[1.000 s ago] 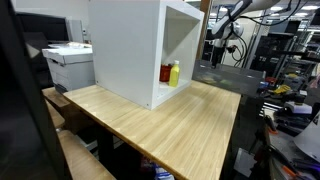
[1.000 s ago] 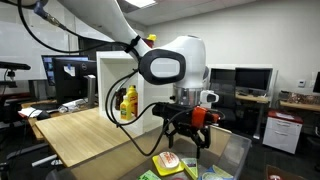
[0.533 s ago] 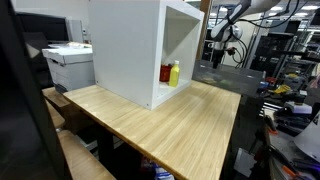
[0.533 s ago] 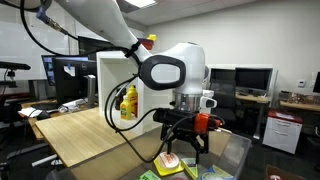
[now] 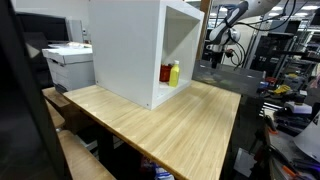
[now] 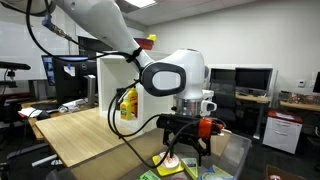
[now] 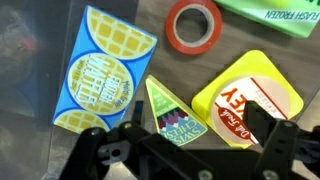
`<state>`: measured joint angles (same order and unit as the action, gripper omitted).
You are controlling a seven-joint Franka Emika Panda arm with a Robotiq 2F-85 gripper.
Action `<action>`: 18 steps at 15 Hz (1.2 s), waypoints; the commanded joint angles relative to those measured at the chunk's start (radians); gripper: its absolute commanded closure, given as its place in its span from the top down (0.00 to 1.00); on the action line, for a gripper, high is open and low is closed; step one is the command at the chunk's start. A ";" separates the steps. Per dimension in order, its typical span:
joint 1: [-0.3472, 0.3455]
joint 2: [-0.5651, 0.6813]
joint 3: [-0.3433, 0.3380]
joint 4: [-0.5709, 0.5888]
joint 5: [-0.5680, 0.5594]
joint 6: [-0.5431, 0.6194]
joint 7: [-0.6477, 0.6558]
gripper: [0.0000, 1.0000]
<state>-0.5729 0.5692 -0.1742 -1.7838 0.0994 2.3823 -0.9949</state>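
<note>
My gripper [image 7: 185,150] is open, its two dark fingers [image 7: 275,140] spread wide with nothing between them. Right under it in the wrist view lie a green triangular Swiss cheese wedge [image 7: 172,115] and a yellow tub with a red and white label [image 7: 245,100]. A blue waffle box [image 7: 100,70] lies to the left and a red tape roll [image 7: 193,25] above. In an exterior view the gripper [image 6: 186,150] hangs just above the yellow tub [image 6: 168,160] in a bin of groceries. The arm [image 5: 222,40] appears small and far off only in the other exterior view.
A white open cabinet [image 5: 130,45] stands on the wooden table [image 5: 170,125] with a yellow bottle [image 5: 174,72] and a red one [image 5: 166,73] inside. A green frozen-food pack [image 7: 280,10] lies at the top right. A drawer cabinet [image 5: 68,65] and desks with monitors [image 6: 250,78] surround the area.
The gripper has come down closer to the groceries in the bin. Its jaws have stayed open.
</note>
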 commanded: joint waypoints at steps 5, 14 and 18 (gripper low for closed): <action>-0.019 0.057 0.020 0.048 -0.028 0.070 -0.077 1.00; -0.021 0.094 0.031 0.071 -0.033 0.097 -0.118 1.00; -0.021 0.106 0.034 0.076 -0.035 0.105 -0.137 1.00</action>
<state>-0.5735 0.6629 -0.1589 -1.7157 0.0841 2.4610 -1.0964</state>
